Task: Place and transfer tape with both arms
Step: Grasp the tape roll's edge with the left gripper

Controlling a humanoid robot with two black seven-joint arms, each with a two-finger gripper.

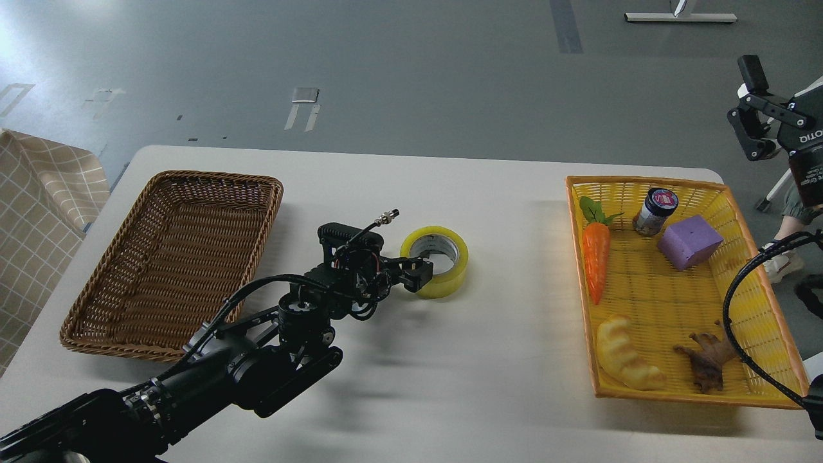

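The tape (434, 261) lies flat on the white bench (488, 386), roughly midway between the brown wicker basket (173, 260) on the left and the yellow basket (681, 289) on the right. The left gripper (418, 273) reaches in from the lower left and meets the roll's near-left rim; its fingers look closed on the roll's wall, one fingertip at the core hole and one on the outer face. The right gripper (752, 132) hangs raised beyond the bench's far right corner, fingers spread, holding nothing. The yellow basket holds a carrot (596, 260), a jar (656, 211), a purple block (689, 242), a bread roll (624, 355) and a brown figure (707, 363).
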